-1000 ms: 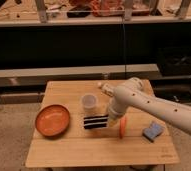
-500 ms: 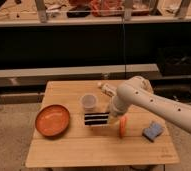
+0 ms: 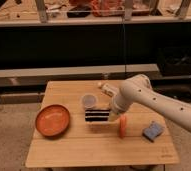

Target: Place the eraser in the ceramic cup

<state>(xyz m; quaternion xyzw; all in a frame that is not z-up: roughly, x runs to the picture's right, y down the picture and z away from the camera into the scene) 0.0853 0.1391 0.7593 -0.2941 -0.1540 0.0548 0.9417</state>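
Starting at left: a round orange plate [image 3: 52,120] sits on the light wooden table [image 3: 89,147], near its left edge. To its right stands a small pale ceramic cup [image 3: 89,101], upright. Just in front of the cup and a little to the right is the flat black eraser [image 3: 96,115] with two pale stripes, level and outside the cup. The gripper [image 3: 110,114] is at the eraser's right end, its fingers closed tight on that end. A white bottle [image 3: 106,89] lies behind the white arm [image 3: 154,100]. An orange carrot [image 3: 122,126] lies just in front of the gripper. A blue sponge [image 3: 152,131] is farther right.
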